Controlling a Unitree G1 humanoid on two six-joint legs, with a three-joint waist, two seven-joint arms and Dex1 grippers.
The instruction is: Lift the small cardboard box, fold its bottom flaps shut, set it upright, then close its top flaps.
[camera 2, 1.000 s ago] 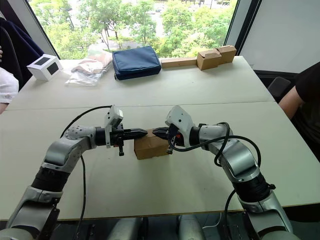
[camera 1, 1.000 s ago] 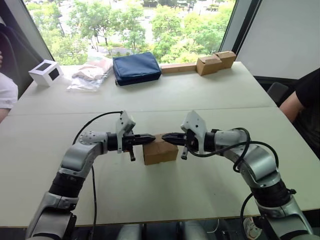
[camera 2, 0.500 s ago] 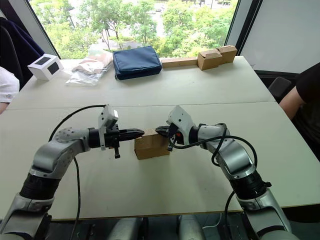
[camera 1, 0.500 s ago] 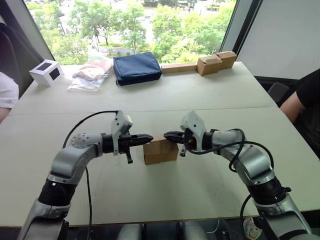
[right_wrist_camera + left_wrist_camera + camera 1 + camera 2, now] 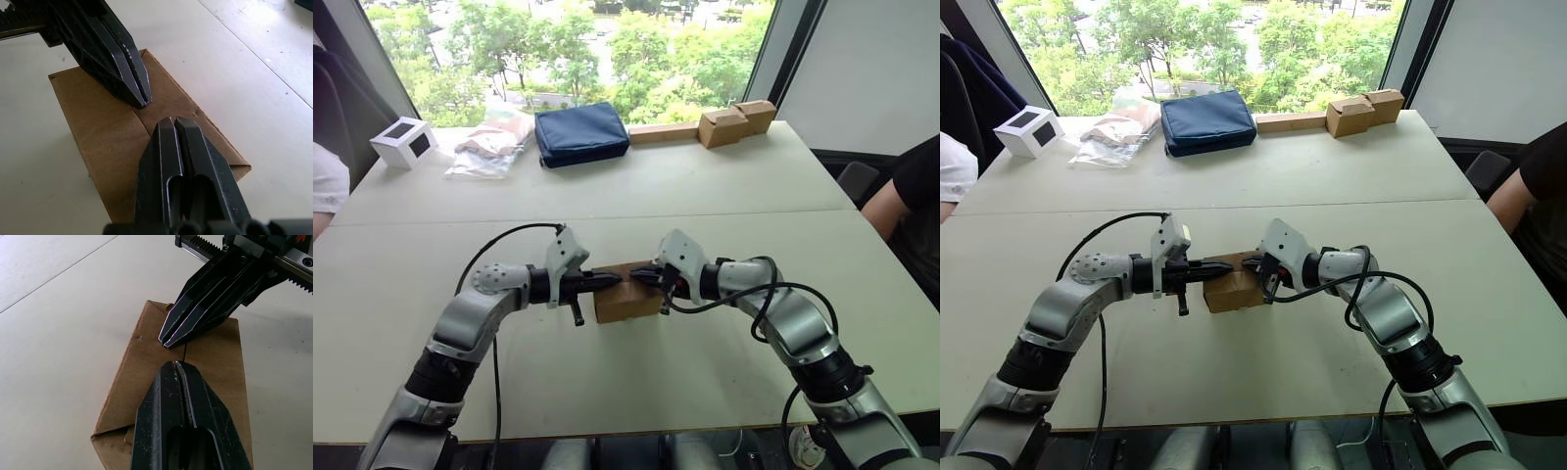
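Note:
The small cardboard box (image 5: 625,303) stands upright on the table (image 5: 724,186), plain brown, near the front middle. Its top flaps (image 5: 139,369) lie flat, meeting at a seam across the top. My left gripper (image 5: 616,279) comes in from the left, shut, its tip resting on the box top beside the seam. From the right, my right gripper (image 5: 640,277) is also shut, tip down on the top. The two tips nearly touch over the seam, as the left wrist view shows with my left gripper (image 5: 176,364) facing the right gripper (image 5: 166,343). Neither holds anything.
Along the far edge are a white cube box (image 5: 403,142), a plastic bag (image 5: 491,147), a navy pouch (image 5: 579,132), a wooden strip (image 5: 663,132) and a tan pair of boxes (image 5: 736,122). A person's arm (image 5: 906,191) is at the right, a sleeve (image 5: 325,186) at the left.
Both grippers have moved down slightly over the box's top, and their shut tips still almost meet at the seam. The box has stayed in place.

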